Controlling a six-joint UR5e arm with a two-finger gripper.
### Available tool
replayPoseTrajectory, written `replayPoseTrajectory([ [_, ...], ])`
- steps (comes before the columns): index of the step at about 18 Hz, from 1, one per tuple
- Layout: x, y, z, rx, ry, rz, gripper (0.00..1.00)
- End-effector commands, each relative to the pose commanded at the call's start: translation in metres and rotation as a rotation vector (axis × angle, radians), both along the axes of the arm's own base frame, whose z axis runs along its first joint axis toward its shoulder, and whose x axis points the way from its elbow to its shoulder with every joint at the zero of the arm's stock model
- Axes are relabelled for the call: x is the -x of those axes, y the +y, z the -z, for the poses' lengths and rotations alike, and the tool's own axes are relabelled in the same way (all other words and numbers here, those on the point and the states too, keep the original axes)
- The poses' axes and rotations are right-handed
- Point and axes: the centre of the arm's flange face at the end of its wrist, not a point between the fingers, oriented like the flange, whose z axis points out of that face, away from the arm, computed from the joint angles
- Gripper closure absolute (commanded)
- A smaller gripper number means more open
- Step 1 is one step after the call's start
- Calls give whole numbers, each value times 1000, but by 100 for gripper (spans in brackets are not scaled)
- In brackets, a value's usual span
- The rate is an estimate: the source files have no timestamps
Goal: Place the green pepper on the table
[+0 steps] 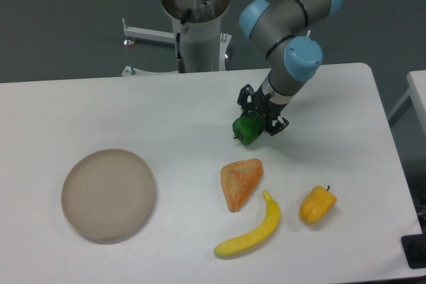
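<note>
The green pepper point(247, 128) is small, glossy and dark green, low over the white table point(166, 111) right of centre. My gripper point(258, 119) comes down on it from the upper right, its black fingers shut on the green pepper's far side. Whether the pepper's underside touches the tabletop cannot be made out. A faint shadow lies directly under it.
A round beige plate point(108, 194) lies at the left front. An orange wedge of food point(240, 182), a banana point(251, 232) and a yellow-orange pepper point(317, 205) sit in front of the gripper. The arm's base point(198, 18) stands behind the table's far edge.
</note>
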Motion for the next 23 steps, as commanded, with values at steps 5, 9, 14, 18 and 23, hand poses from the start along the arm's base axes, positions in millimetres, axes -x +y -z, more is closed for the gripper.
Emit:
replayPoseTrajectory([
  [5,-1,0,1,1,-1,2,54],
  [9,-1,1,1,1,-1,2,51],
  [14,0,0,0,-1,1,1,34],
  [18,2,1,-2,-4,6,3,26],
  [23,9,3,-14,-18,27,4,10],
])
